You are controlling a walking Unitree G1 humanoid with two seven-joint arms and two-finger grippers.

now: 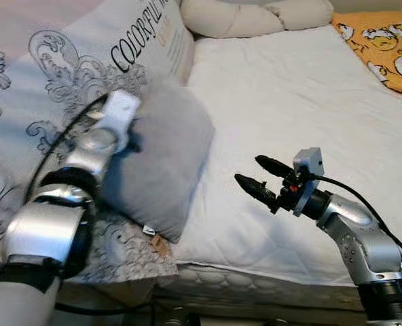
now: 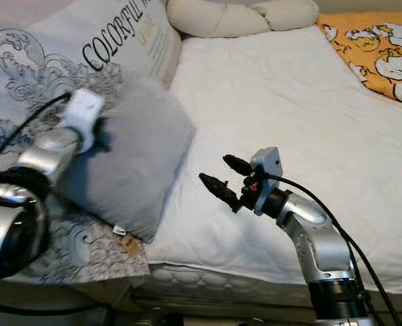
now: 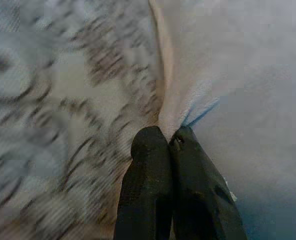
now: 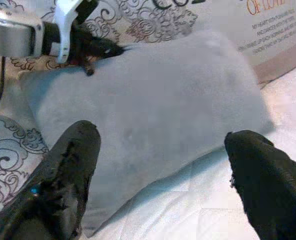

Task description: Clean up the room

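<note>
1. Left eye view. Bed (image 1: 289, 136) with a white quilted mattress cover. Grey pillow (image 1: 161, 163) lies at the near left, partly on the mattress and partly on a patterned cushion (image 1: 65, 68) printed with scrollwork and the word "COLORFUL". Left hand (image 1: 134, 141) reaches in from the near left and presses against the pillow's left edge; its fingertips are hidden by the fabric. Cream bolster (image 1: 255, 15) lies at the far edge. Orange duck-print fabric (image 1: 384, 47) at the far right.

2. Right eye view. Right hand (image 2: 223, 174) hovers over the white mattress, just right of the pillow and apart from it, fingers spread wide and holding nothing. A black cable (image 2: 337, 231) runs along its silver arm.

3. Left wrist view. The two black fingers (image 3: 148, 165) are pressed together, pinching a fold of the grey pillow's edge. Blurred patterned fabric lies alongside.

4. Right wrist view. The two fingers stand wide apart, pointing at the grey pillow's broad face. The left hand grips the pillow's far edge, with the printed cushion behind.
</note>
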